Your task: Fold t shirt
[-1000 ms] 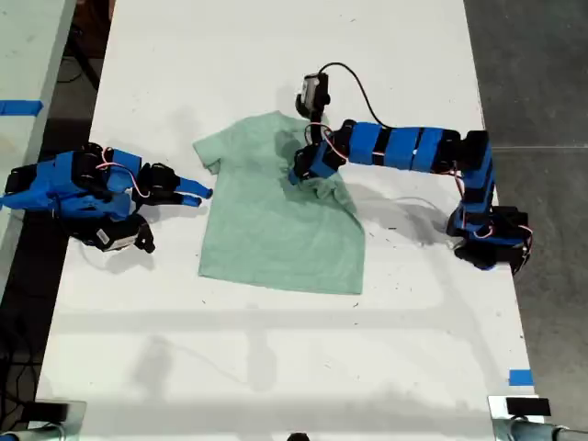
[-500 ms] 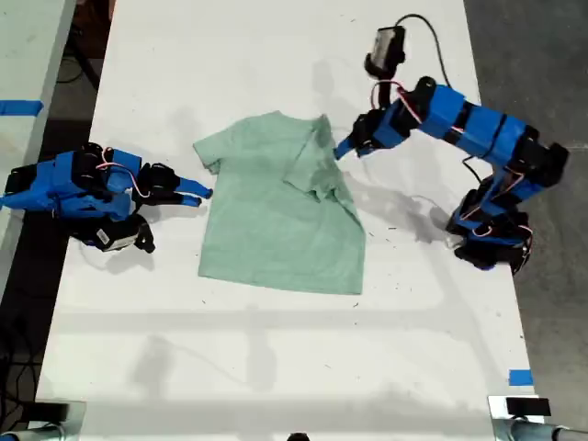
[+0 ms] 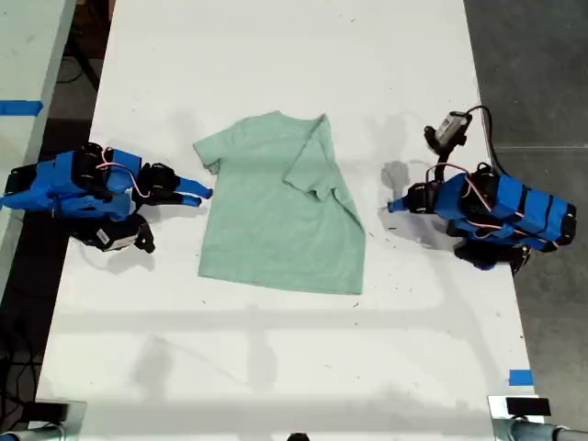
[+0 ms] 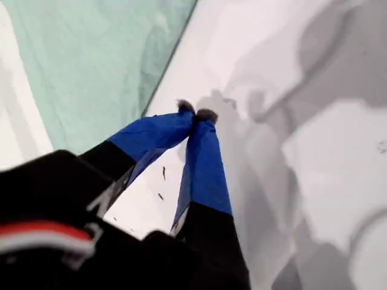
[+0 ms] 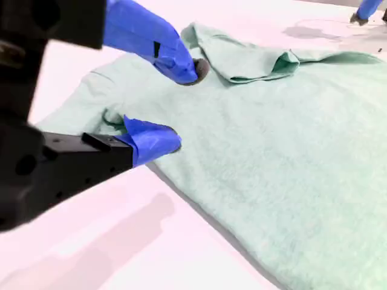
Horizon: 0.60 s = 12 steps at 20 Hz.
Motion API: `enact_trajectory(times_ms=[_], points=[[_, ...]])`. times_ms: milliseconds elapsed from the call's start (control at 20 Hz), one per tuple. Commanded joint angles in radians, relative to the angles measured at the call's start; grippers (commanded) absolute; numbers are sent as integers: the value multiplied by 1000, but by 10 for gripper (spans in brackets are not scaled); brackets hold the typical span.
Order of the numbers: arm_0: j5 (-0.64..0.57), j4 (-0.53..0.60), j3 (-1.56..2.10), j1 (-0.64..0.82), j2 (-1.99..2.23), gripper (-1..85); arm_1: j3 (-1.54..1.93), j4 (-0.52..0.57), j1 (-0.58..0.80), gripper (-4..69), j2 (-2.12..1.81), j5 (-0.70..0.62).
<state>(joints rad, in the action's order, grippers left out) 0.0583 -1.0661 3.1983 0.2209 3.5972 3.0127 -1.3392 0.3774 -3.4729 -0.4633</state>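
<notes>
With one sleeve folded over, the t shirt (image 3: 276, 207) lies mid-counter (image 3: 276, 55). My second end effector (image 5: 175, 106), open and empty, sits at the unfolded sleeve; my first end effector (image 4: 196, 115), closed and empty, rests farther off.

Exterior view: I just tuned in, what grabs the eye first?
The t shirt lies mid-table with one sleeve folded in over its body. My first gripper, shut and empty, sits off the shirt toward the exterior view's right. My second gripper, open, rests by the unfolded sleeve at the exterior view's left.
</notes>
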Motion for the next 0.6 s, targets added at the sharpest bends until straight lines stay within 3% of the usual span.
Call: enact_trajectory(times_ms=[0,550], points=[[18,-2,11,11,6,150,23,-8,11,12,-38,54],[18,-2,11,12,6,150,29,-20,6,12,-38,98]])
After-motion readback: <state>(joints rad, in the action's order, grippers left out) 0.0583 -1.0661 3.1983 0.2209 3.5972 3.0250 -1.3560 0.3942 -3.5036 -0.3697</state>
